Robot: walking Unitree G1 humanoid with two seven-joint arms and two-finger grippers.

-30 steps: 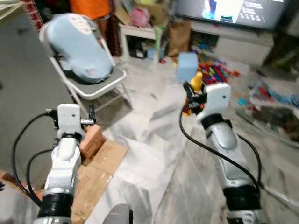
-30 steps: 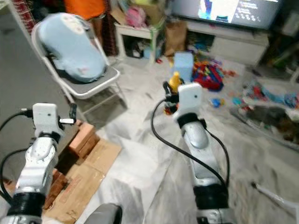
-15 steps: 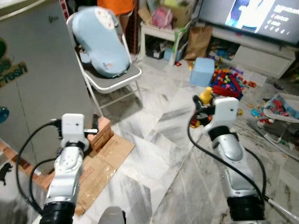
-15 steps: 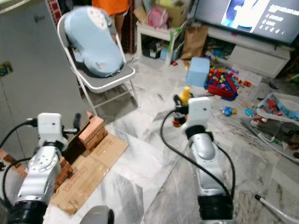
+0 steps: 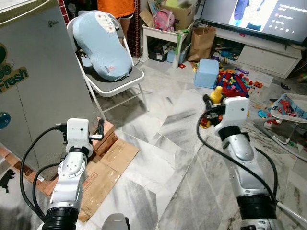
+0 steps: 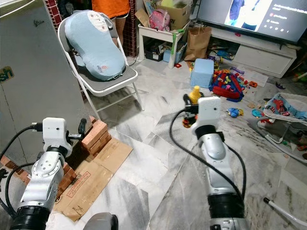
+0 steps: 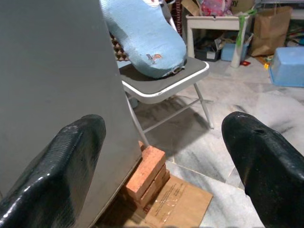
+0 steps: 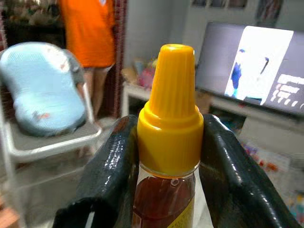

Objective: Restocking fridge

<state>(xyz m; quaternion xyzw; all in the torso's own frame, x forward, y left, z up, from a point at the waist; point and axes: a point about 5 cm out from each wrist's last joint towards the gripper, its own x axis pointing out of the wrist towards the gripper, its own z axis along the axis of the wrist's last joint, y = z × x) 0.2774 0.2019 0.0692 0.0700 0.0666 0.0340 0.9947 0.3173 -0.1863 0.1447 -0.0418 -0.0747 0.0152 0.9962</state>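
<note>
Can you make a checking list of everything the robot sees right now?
Surface: marble floor, cardboard lying flat on it.
Job's things: bottle with yellow cap, held upright; grey fridge at the robot's left, door shut, standing on bricks.
Clutter: toys, blue box, paper bag.
Grippers: right gripper shut on bottle; left gripper open, jaws wide, facing the fridge's edge.
Cables: black cables looping along both arms.
Surroundings: folding chair with blue cushion, TV, person in orange behind the chair.

head pair looks down — wrists close, both facing chair [image 7: 164,80].
</note>
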